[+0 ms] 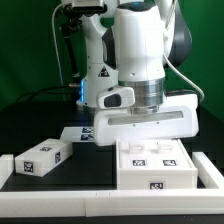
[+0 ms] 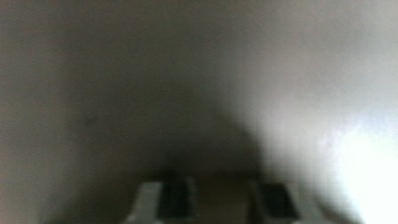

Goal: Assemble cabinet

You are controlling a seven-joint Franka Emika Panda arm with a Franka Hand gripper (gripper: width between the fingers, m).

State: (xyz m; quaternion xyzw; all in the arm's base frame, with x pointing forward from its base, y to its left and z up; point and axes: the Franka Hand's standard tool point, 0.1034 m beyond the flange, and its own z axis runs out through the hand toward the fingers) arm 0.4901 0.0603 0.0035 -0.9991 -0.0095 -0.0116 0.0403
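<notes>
Cabinet body, white, boxy, square black-and-white tags on top, gripper just behind, closure unclear

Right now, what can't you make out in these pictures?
- Exterior view: fingertips of the gripper, hidden behind the cabinet body.
- Wrist view: blurred, so whether they grip anything is unclear.
- Exterior view: tags on the small panel, too small to read.
</notes>
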